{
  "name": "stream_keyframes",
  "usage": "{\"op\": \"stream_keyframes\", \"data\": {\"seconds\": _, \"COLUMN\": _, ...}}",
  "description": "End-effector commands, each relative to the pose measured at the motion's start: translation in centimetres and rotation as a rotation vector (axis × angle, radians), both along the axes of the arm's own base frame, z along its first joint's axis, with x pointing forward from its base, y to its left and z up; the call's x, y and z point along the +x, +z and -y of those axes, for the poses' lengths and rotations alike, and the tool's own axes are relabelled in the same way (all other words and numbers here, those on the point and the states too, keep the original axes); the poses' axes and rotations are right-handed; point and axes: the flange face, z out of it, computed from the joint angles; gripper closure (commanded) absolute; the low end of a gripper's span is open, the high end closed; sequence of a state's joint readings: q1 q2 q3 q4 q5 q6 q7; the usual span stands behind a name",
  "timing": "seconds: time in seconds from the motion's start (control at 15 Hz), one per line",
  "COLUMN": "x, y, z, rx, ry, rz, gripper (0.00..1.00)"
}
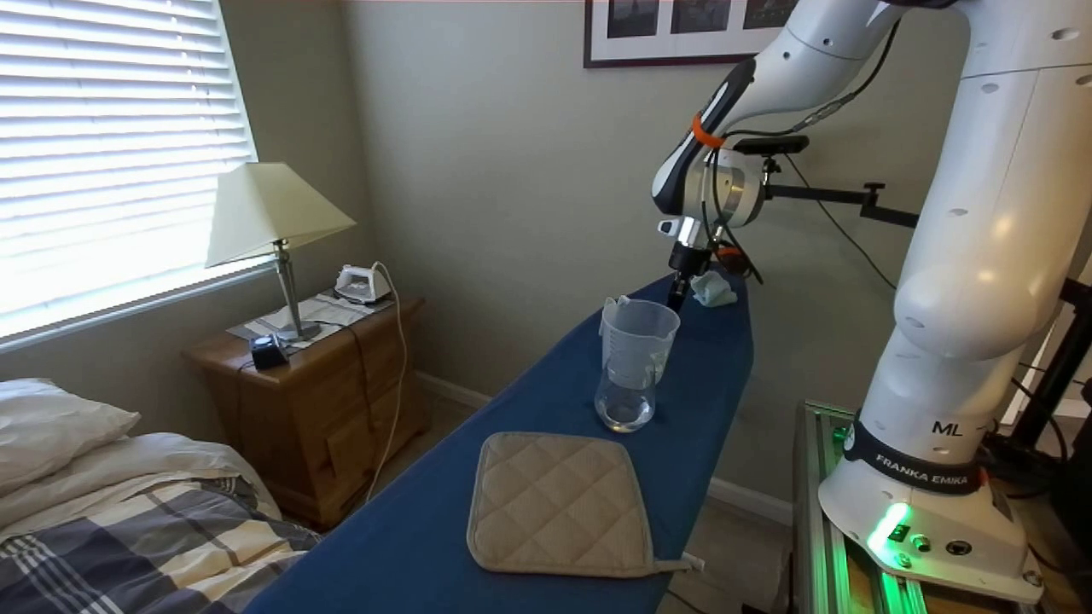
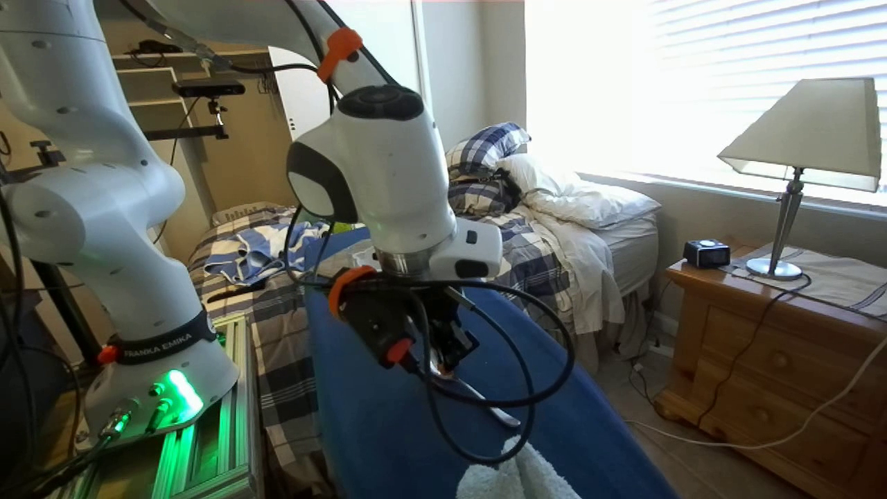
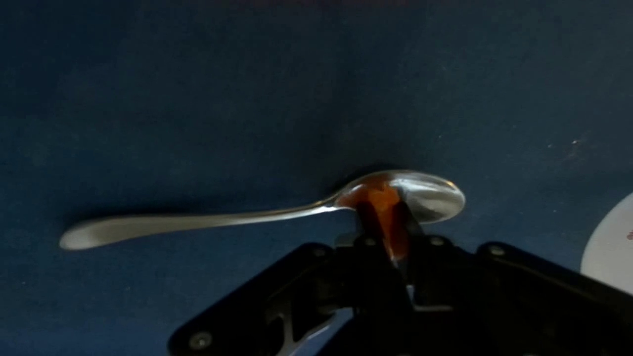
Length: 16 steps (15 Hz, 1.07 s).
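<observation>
In the wrist view a silver spoon (image 3: 198,222) lies across the dark blue cloth, its bowl to the right. Over the near part of the bowl stands my gripper (image 3: 384,217), its fingers drawn close together. A small orange-red piece (image 3: 383,198) is pinched between them, with its colour mirrored in the spoon's bowl. Whether the piece touches the metal I cannot tell. In an exterior view the spoon (image 2: 485,403) points away from beneath the gripper (image 2: 443,357), partly behind cables. Elsewhere the gripper (image 1: 676,298) reaches down behind a clear measuring jug (image 1: 640,328), and the spoon is hidden.
A white cloth (image 1: 715,288) lies close beside the gripper on the blue ironing board (image 1: 426,520). A clear glass (image 1: 625,405) and a quilted beige pad (image 1: 559,503) are on the board too. Part of a white round object (image 3: 613,247) shows at the wrist view's right edge.
</observation>
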<state>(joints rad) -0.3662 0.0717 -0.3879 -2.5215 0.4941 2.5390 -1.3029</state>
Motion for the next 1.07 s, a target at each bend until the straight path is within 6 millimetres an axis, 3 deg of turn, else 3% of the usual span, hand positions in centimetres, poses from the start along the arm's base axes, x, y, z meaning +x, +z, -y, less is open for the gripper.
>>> {"op": "stream_keyframes", "data": {"seconds": 0.0, "x": 0.1, "y": 0.1, "z": 0.5, "rx": 0.010, "ry": -0.064, "rz": 0.010, "gripper": 0.84}}
{"op": "stream_keyframes", "data": {"seconds": 0.67, "x": -0.3, "y": 0.8, "z": 0.2, "rx": 0.034, "ry": -0.197, "rz": 0.005, "gripper": 0.91}}
{"op": "stream_keyframes", "data": {"seconds": 1.0, "x": -0.2, "y": 1.7, "z": -0.2, "rx": 0.039, "ry": -0.252, "rz": 0.012, "gripper": 0.85}}
